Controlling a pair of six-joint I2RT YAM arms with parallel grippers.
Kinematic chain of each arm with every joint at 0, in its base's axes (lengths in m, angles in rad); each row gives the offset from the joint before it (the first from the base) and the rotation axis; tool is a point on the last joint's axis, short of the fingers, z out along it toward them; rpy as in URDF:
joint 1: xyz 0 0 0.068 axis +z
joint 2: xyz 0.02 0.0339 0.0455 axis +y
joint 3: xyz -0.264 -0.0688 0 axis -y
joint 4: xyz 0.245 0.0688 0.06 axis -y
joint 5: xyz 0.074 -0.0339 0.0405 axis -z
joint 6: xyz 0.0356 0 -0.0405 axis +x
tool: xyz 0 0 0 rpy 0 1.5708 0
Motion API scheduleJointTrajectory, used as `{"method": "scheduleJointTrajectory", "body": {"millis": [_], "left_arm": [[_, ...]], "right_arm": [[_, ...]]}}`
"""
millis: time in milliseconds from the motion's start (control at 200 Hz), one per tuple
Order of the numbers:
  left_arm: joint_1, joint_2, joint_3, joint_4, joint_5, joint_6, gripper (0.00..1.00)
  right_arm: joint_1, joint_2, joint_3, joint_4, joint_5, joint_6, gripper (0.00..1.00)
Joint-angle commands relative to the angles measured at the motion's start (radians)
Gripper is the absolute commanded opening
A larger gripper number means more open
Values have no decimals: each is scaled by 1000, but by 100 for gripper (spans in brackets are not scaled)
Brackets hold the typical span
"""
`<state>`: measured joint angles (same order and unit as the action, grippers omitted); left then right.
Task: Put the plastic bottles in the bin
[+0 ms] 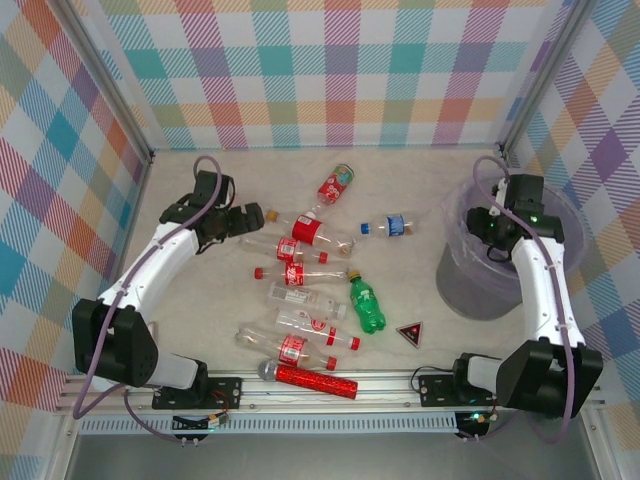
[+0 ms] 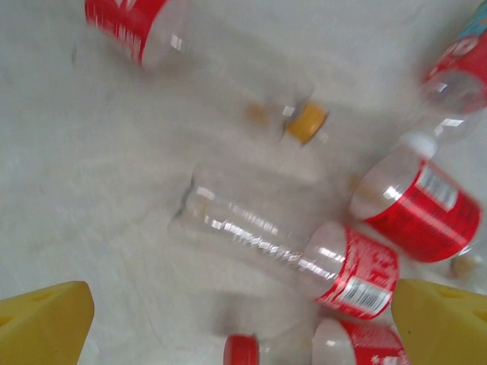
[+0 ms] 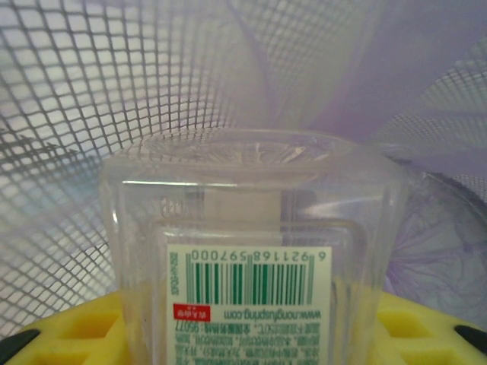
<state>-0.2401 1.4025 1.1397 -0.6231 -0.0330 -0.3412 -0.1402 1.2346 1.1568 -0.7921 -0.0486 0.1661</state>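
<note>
Several plastic bottles lie scattered mid-table, mostly clear with red labels [image 1: 292,276], plus a green one [image 1: 366,305] and a blue-capped one [image 1: 390,227]. My left gripper [image 1: 228,222] hangs open just left of the pile. In the left wrist view its yellow fingers [image 2: 46,323] stand wide apart above a clear red-labelled bottle [image 2: 289,243] lying on the table. My right gripper [image 1: 490,226] is over the bin [image 1: 470,285]. It is shut on a clear square bottle [image 3: 251,228] with a barcode label, held inside the bin's lilac mesh wall [image 3: 76,114].
A red glittery microphone [image 1: 305,378] lies near the front rail. A small dark triangle [image 1: 410,331] sits right of the green bottle. Checked walls close in the table on three sides. A yellow cap [image 2: 307,122] sits on one of the bottles.
</note>
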Motion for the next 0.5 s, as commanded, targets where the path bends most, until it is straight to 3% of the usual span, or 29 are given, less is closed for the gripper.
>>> {"method": "scheduleJointTrajectory", "body": {"millis": [0,335,495], "left_arm": [[-10,-45,-70,8,14,-90,100],[-41,-128,-181,19,-40,-179,100],[-91,-135,-149,20,-105,-196,100]], "right_arm": [[65,35,36,70,-107,12,51],[297,192,112,185,-144,47,52],[306,196,142,152,-52,4,54]]}}
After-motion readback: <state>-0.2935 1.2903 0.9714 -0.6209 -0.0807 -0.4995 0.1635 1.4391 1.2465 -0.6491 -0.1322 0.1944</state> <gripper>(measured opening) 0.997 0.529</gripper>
